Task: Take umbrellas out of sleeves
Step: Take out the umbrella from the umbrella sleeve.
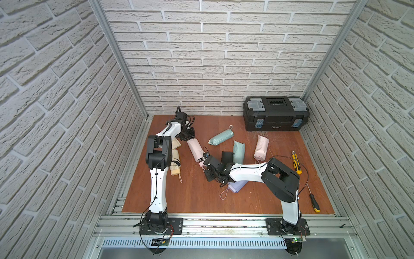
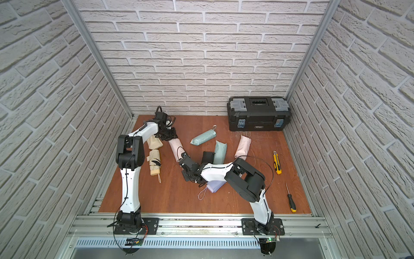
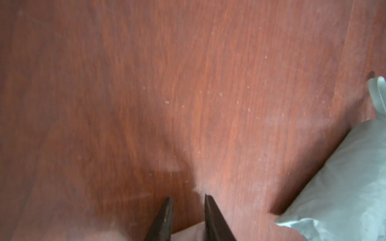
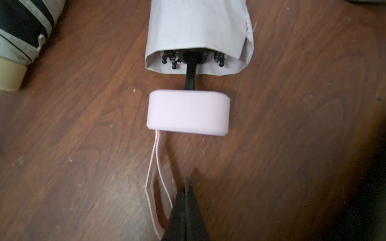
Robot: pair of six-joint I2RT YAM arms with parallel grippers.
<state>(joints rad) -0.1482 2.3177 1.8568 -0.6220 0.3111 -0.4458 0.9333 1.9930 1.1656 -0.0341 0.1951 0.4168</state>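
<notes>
A pink sleeve (image 1: 194, 146) lies on the brown board between my two grippers. My left gripper (image 1: 188, 137) is part open at its far end; pale fabric shows between the fingers (image 3: 211, 210) in the left wrist view. The pink umbrella sits inside the sleeve (image 4: 198, 31), and its handle (image 4: 188, 113) stands out of the open mouth on a black shaft. My right gripper (image 4: 189, 183) is shut on the handle's wrist loop (image 4: 154, 177), just beyond the handle (image 1: 201, 164). A bare beige umbrella (image 1: 174, 163) lies under the left arm.
An empty beige sleeve and sleeved umbrellas lie around: two mint (image 1: 220, 137) (image 1: 238, 152), pink (image 1: 261, 148), black (image 1: 226, 157), and lilac (image 1: 237, 186) under the right arm. A black toolbox (image 1: 275, 113) stands at the back right. A yellow knife (image 1: 296, 162) and a screwdriver (image 1: 313, 201) lie along the right edge.
</notes>
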